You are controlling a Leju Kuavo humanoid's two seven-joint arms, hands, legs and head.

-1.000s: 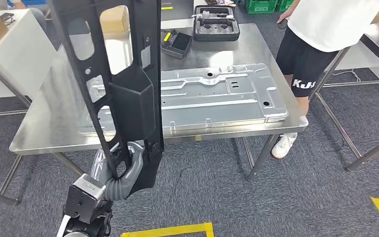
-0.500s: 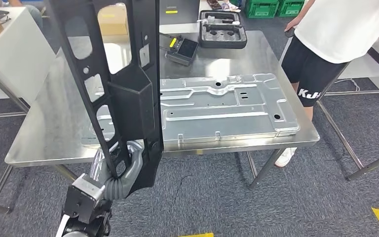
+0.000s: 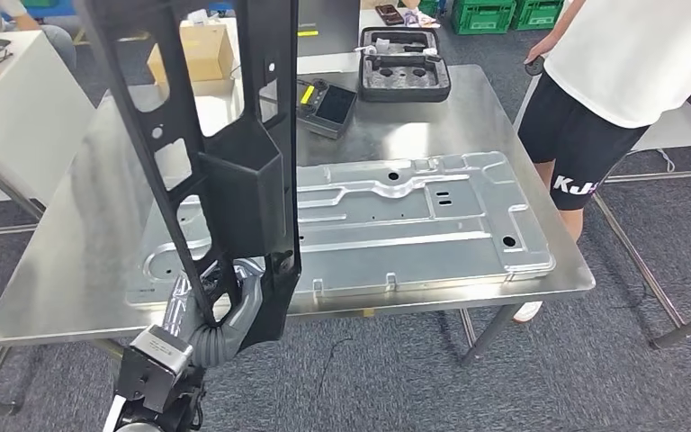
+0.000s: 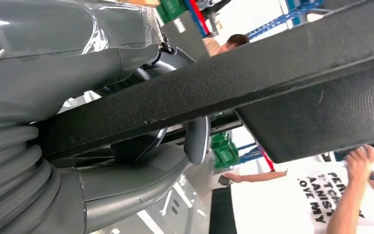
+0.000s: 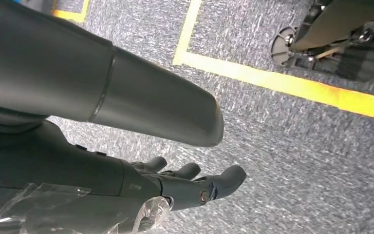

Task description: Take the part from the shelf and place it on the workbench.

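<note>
A long black plastic part with cut-outs stands upright in front of me, held at its lower end by my left hand. In the left wrist view the grey thumb and fingers of that hand wrap around a bar of the black part. Beyond it is the steel workbench, which carries a large stamped metal panel. My right hand hangs over grey carpet with its fingers loosely apart and nothing in them.
A black foam case and a handheld controller lie at the far side of the workbench. A cardboard box sits behind it. A person in a white shirt and black shorts stands at the bench's right corner. Yellow tape marks the floor.
The whole view has shifted: the workbench appears closer and lower in the picture, and the yellow floor marking has mostly left the bottom edge. The black part stays in my left hand.
</note>
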